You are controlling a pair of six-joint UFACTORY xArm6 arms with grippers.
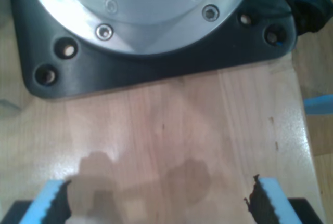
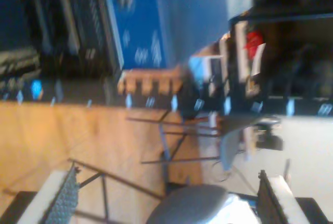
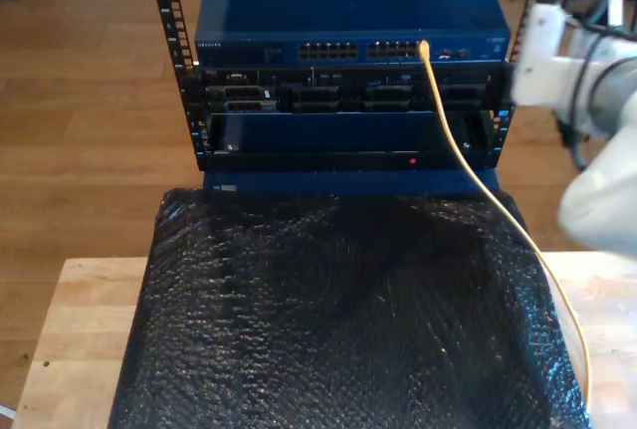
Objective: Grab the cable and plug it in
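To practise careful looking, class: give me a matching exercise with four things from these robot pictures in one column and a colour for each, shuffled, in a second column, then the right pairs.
Things:
1. cable
2. network switch
3. mat
4. table

Colours:
A. black
B. pale wood
C. yellow
D. dark blue

Pairs: 1-C, 2-D, 3-A, 4-B.

In the exterior view the cable's far end sits at a port on the network switch's front, and the cable runs down across the mat that covers the table.
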